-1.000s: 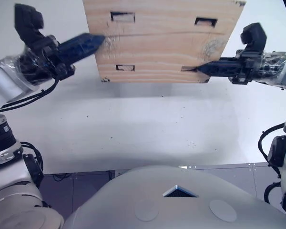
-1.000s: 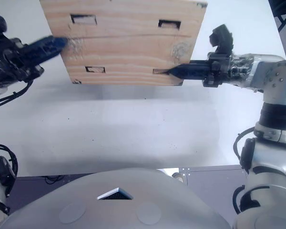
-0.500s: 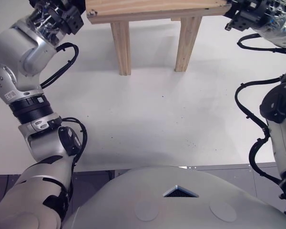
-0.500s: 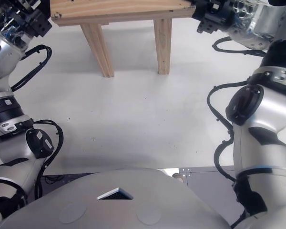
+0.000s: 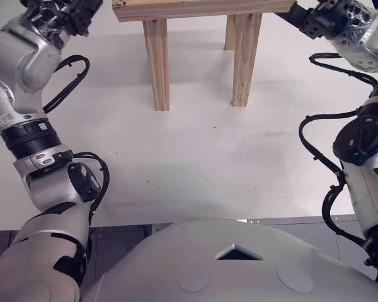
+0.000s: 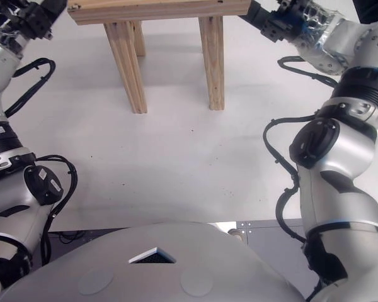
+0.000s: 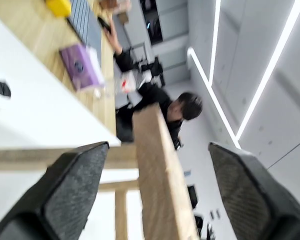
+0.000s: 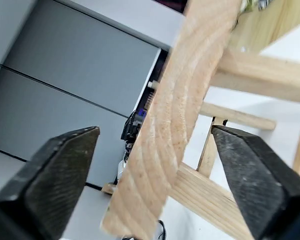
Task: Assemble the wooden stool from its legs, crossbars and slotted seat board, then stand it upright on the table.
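The assembled wooden stool stands upright on the white table (image 5: 195, 163), at the far side. Its seat board (image 5: 195, 7) is level, and two front legs (image 5: 157, 63) (image 5: 246, 60) rest on the tabletop, with a rear leg (image 5: 230, 31) behind them. My left gripper (image 5: 82, 9) is at the seat's left edge and my right gripper (image 5: 302, 16) at its right edge. In the left wrist view the left gripper (image 7: 157, 147) is open, the board's edge (image 7: 160, 190) passing between its fingers without touching. In the right wrist view the right gripper (image 8: 155, 131) is open around the board's edge (image 8: 175, 110) in the same way, crossbars (image 8: 230, 117) beyond.
Bare white tabletop stretches from the stool's legs to the near edge (image 5: 176, 223). Behind the table the left wrist view shows a wooden desk (image 7: 40, 45) with small items on it.
The stool has turned from seat face towards me to upright, and its legs now stand on the table. The right gripper rose with the seat's right edge.
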`<state>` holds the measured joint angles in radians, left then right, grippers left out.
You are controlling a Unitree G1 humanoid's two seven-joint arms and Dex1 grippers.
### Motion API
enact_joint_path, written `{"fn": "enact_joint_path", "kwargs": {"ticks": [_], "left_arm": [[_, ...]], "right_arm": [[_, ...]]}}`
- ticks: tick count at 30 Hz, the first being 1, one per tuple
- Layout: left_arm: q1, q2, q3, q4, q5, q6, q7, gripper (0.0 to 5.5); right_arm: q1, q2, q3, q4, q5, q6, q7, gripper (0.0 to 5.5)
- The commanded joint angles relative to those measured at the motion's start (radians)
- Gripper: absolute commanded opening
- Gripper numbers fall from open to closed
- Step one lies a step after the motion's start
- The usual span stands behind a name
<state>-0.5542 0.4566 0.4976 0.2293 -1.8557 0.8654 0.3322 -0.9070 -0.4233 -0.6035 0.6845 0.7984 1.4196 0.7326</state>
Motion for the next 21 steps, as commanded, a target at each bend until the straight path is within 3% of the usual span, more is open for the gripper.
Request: {"fn": "enact_joint_path", "kwargs": {"ticks": [1, 4, 10, 14, 21], "left_arm": [[0.060, 0.043, 0.054, -0.034, 0.111, -0.061, -0.055, 3.64], [0.214, 0.077, -0.024, -0.105, 0.458, -0.194, -0.212, 3.46], [0.500, -0.015, -0.355, -0.173, 1.144, -0.576, -0.313, 2.54], [0.591, -0.132, -0.473, -0.229, 1.385, -0.738, -0.272, 1.93], [0.658, -0.255, -0.492, -0.316, 1.528, -0.791, -0.262, 1.04]], "right_arm": [[0.113, -0.033, -0.020, -0.158, -0.011, -0.128, -0.034, 4.43], [0.298, 0.037, 0.024, -0.423, -0.105, -0.429, -0.068, 4.46], [0.645, 0.279, 0.254, -0.642, -0.551, -1.112, -0.433, 3.42], [0.811, 0.400, 0.376, -0.759, -0.690, -1.264, -0.574, 2.75], [0.951, 0.441, 0.517, -0.835, -0.767, -1.330, -0.636, 1.74]]}}
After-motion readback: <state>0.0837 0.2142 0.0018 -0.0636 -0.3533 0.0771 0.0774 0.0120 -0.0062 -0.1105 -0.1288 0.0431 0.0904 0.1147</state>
